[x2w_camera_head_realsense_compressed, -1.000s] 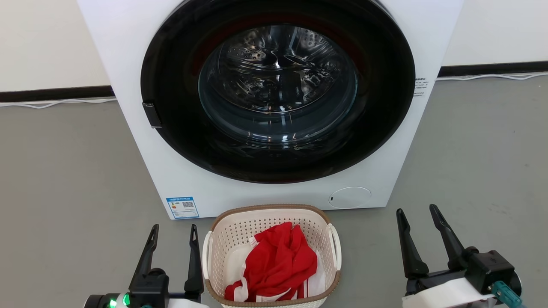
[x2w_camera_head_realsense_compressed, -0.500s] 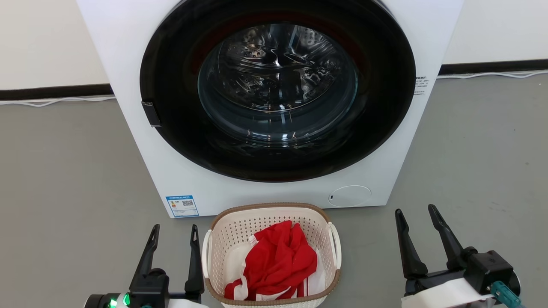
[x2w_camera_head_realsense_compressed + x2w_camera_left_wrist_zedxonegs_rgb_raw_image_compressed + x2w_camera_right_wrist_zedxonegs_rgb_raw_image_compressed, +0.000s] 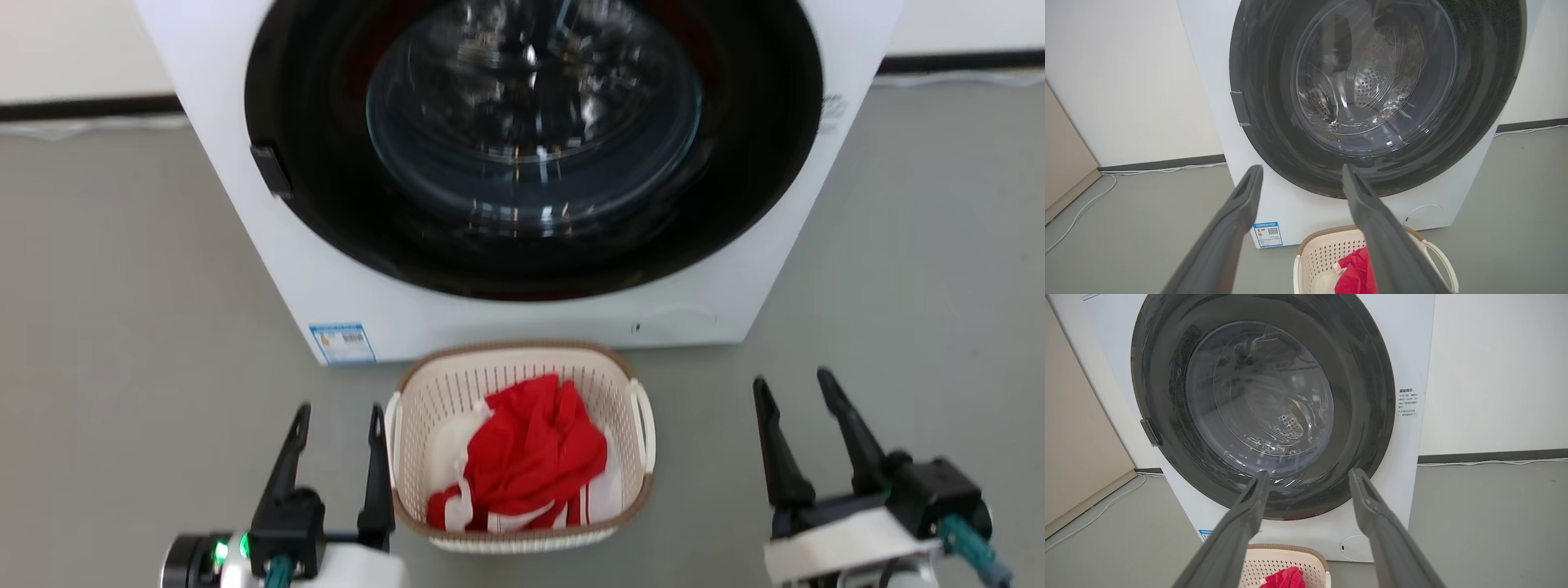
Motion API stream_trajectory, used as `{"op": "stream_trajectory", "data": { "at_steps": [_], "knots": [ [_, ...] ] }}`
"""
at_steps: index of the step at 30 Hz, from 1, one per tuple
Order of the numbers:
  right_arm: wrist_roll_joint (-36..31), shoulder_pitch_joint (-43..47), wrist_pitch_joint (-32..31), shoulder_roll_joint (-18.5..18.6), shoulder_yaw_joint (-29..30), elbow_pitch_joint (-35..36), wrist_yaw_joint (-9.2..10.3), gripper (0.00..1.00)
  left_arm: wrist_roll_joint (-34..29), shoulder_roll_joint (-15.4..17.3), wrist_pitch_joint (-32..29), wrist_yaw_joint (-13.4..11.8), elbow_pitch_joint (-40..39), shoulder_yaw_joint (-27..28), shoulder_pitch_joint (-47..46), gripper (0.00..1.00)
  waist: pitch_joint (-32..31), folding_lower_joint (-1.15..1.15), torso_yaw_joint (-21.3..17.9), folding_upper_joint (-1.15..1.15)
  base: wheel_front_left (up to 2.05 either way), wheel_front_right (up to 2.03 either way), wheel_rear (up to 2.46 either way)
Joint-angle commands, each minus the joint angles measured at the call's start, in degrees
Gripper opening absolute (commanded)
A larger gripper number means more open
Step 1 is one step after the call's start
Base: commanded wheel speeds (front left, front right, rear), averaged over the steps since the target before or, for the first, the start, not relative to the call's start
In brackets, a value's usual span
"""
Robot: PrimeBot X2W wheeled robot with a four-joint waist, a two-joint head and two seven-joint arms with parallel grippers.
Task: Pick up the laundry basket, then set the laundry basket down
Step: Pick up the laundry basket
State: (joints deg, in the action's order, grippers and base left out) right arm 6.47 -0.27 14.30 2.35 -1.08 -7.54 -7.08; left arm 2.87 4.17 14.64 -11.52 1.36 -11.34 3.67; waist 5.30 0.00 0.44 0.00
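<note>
laundry basket (image 3: 424, 390) on floor (image 3: 122, 286), clothes (image 3: 531, 457) in it. washer (image 3: 326, 269) directly behind basket, close. left gripper (image 3: 340, 407) just beside basket's left side, right gripper (image 3: 793, 376) to basket's right, well apart. label sticker (image 3: 342, 343) on washer front, behind-left of basket. wall (image 3: 65, 41) behind washer, farthest from basket

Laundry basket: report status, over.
Left gripper open, empty, close beside the laundry basket. Right gripper open, empty, standing off to the right. Basket on floor before washer, red cloth inside. Nothing in the way.
</note>
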Motion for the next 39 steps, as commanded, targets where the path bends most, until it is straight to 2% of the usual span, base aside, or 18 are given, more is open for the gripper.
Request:
{"op": "stream_trajectory", "data": {
  "at_steps": [1,3,11,22,39],
  "knots": [
    [-0.5,-3.9,0.7,0.5,-1.1,1.7,-0.41,1.00,-0.3,-0.2,0.4,0.5,-1.0,1.8,-4.5,1.00,3.9,0.00,0.4,0.00,0.00,0.00,0.00],
    [-0.6,-4.7,0.7,0.5,-1.0,1.6,-0.41,1.00,-0.2,-0.2,0.4,0.6,-0.7,1.8,-5.3,1.00,5.2,0.00,0.5,0.00,0.00,0.00,0.00],
    [-0.9,-12.6,0.7,0.5,0.9,-0.8,-0.41,1.00,1.1,-0.8,0.4,1.8,3.5,1.8,-14.3,1.00,16.6,0.00,1.7,0.00,0.00,0.00,0.00],
    [-2.1,-25.1,0.7,0.5,3.0,-8.3,-0.41,1.00,5.2,-1.3,0.4,4.0,15.2,0.6,-29.0,1.00,31.7,0.00,3.5,0.00,0.00,0.00,0.00],
    [-4.4,-35.5,0.7,0.5,4.4,-24.9,-0.41,1.00,12.2,-1.3,0.4,5.0,36.3,-1.8,-42.0,1.00,43.8,0.00,5.5,0.00,0.00,0.00,0.00]
  ]
}}
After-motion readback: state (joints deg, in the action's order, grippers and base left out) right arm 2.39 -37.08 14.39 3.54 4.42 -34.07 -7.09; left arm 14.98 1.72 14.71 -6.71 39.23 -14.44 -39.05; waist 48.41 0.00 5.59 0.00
